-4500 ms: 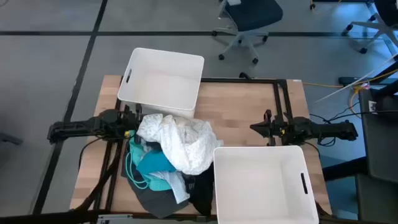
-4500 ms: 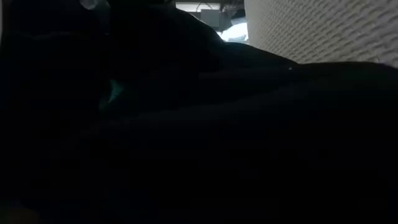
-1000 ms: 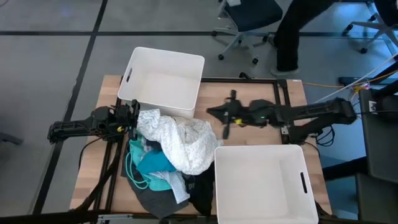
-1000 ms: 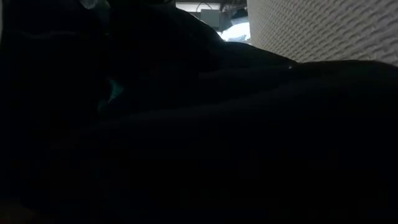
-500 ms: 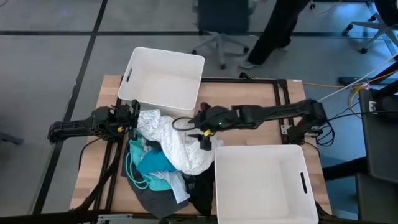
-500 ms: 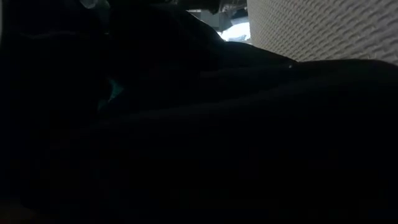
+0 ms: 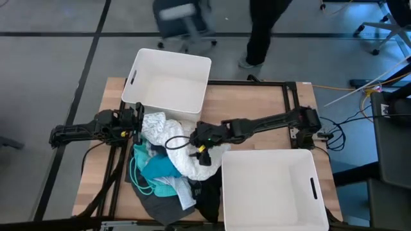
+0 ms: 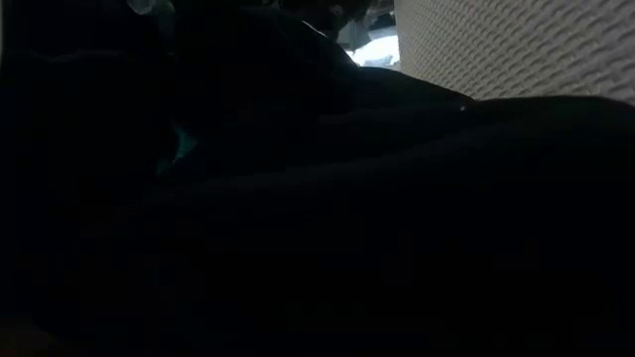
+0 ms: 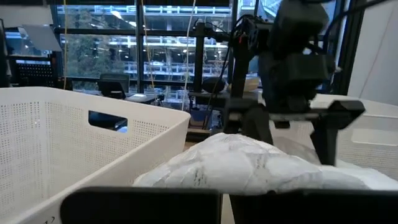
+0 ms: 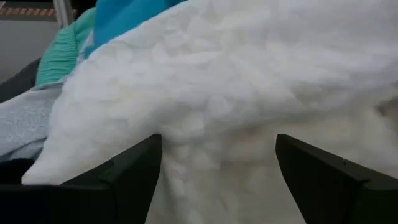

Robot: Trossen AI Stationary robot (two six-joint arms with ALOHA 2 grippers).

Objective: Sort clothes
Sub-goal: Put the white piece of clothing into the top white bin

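Within the preceding few seconds the right gripper had been swung from the table's 2 o'clock region onto the white lacy garment and spread wide; nothing was yet gripped, so a first pick was judged imminent. The clothes were heaped at 7 o'clock, teal and pale grey-blue pieces beneath. The left gripper, shut and empty, waited at 9 o'clock. Two white bins flanked the pile closely.
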